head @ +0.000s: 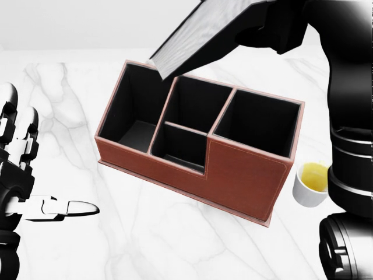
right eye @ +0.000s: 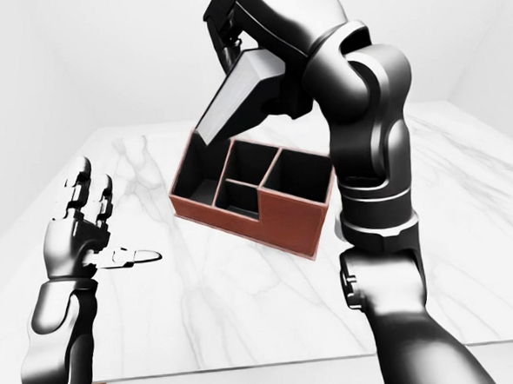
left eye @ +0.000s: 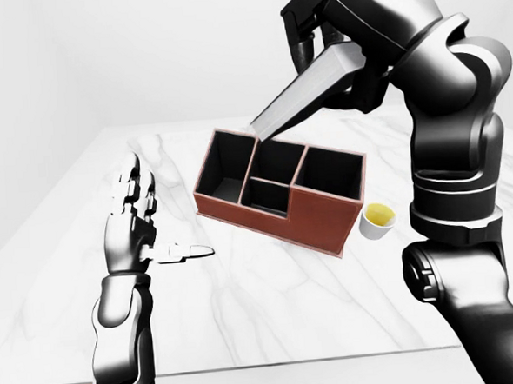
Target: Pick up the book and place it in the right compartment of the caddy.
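Height is why my right hand (left eye: pixel 316 23) grips the thick grey-paged, dark-covered book (left eye: pixel 307 89) tilted above the brown leather four-compartment caddy (head: pixel 245 175): clearance to reach its right compartment (head: pixel 259 122), while my left hand (left eye: pixel 132 221) waits spread open and empty.

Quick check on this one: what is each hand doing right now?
Left hand: open, holding nothing, above the table.
Right hand: closed on the book, tilted above the caddy.

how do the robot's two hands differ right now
The right hand is raised above the caddy, fingers closed round the tilted book; the left hand hangs low beside the caddy, empty. The left hand's fingers are spread open, the right's are curled. Both are glossy black and silver.
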Controlling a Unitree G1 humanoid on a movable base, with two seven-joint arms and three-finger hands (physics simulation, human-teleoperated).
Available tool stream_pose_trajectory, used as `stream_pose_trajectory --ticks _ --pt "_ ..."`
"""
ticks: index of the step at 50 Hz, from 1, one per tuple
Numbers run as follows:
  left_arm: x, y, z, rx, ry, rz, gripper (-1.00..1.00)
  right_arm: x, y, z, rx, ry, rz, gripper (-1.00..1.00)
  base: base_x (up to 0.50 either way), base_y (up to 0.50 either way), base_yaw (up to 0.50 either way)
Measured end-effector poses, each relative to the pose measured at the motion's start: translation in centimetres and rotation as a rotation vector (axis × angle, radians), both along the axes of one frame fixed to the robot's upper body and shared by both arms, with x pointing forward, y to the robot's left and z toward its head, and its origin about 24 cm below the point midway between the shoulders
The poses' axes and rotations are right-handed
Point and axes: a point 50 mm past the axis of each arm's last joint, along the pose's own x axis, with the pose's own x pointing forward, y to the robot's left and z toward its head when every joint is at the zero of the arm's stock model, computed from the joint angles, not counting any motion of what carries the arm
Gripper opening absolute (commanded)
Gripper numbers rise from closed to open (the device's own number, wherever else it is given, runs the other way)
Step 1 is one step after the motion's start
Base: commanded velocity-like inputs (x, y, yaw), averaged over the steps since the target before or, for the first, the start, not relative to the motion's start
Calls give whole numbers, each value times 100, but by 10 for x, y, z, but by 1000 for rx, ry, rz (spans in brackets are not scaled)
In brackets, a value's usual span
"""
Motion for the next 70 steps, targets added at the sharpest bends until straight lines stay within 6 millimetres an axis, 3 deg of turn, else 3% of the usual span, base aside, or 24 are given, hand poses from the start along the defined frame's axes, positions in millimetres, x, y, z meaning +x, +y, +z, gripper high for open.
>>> stream_pose_trajectory --ticks 13,37,70 --pt "0 0 0 0 1 -3 100 32 -8 -4 -3 59 -130 -100 0 0 0" --pt "0 0 0 1 1 -1 100 87 -19 -59 -86 183 -370 -100 0 0 0" --pt "0 0 0 3 1 0 100 106 -34 -93 -194 252 -503 -100 0 0 0"
